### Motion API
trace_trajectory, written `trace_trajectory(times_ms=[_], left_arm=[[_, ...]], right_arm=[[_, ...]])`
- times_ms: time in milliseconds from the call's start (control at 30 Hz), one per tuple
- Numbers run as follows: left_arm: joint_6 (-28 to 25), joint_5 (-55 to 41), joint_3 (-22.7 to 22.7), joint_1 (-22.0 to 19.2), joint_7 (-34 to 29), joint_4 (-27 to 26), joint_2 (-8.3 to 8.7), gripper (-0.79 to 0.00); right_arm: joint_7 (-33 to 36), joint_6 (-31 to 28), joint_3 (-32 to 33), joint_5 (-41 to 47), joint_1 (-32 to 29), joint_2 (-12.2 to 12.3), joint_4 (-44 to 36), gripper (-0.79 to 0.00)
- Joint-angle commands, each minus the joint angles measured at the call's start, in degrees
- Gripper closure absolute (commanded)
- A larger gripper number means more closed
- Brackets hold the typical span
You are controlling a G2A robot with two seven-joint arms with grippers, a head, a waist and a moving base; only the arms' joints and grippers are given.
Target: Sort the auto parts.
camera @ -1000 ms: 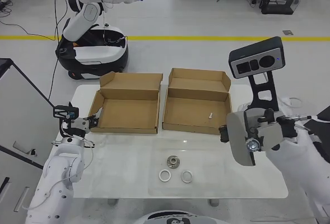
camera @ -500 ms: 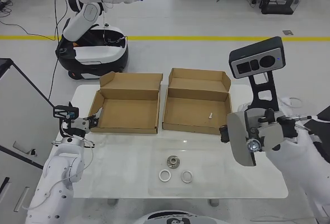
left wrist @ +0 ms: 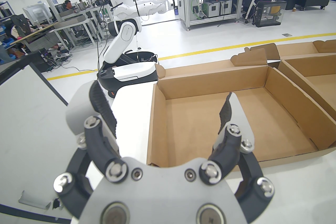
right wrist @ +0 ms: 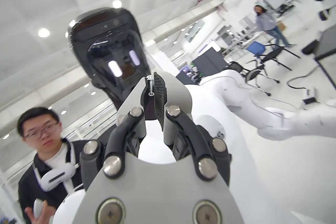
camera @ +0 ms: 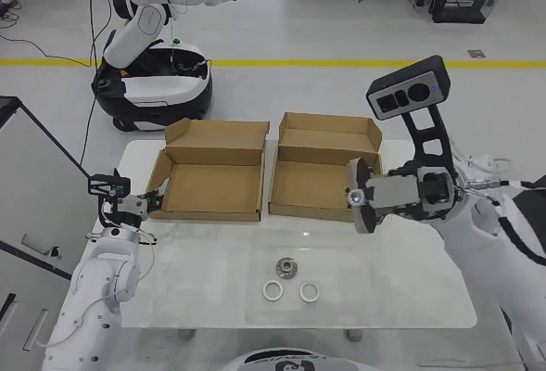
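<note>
Screw (right wrist: 150,85) pinched tight in my right claw (right wrist: 153,83), plain in its wrist view; left claw (left wrist: 162,91) spread wide.

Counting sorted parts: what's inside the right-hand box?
Bare cardboard floor shows in the right-hand box; its near right corner is covered by the right claw, so parts there cannot be seen.

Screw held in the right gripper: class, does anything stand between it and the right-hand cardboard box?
Nothing visible does. The right gripper is shut on the screw and, in the top view, overlaps the near right corner of the right-hand box, whose top is open. The gripper points upward, away from the box.
</note>
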Motion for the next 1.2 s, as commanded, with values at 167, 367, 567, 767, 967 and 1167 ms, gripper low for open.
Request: trace_trajectory(times_ms=[167,367,567,767,967,1167], left_arm=[[0.0,0.0,0.0,0.0,0.0,0.0,0.0,-0.785],[0.0,0.0,0.0,0.0,0.0,0.0,0.0,-0.785],[0.0,0.0,0.0,0.0,0.0,0.0,0.0,-0.785],[0.0,0.0,0.0,0.0,0.0,0.0,0.0,-0.785],[0.0,0.0,0.0,0.0,0.0,0.0,0.0,-0.785],[0.0,0.0,0.0,0.0,0.0,0.0,0.0,-0.785]], right_arm=[[6.9,18.8,14.5,-14.8,-4.9,3.2,2.7,0.0],[16.1,27.8,20.7,-32.5,-4.8,5.5,4.0,0.0],[25.1,27.1,17.5,-51.2,1.1,7.0,6.2,0.0],[29.6,21.1,8.5,-61.3,10.8,6.5,12.2,0.0],[30.5,14.1,-3.3,-72.6,21.8,4.6,20.3,0.0],[29.9,9.0,-14.7,-80.5,30.8,1.5,29.1,0.0]])
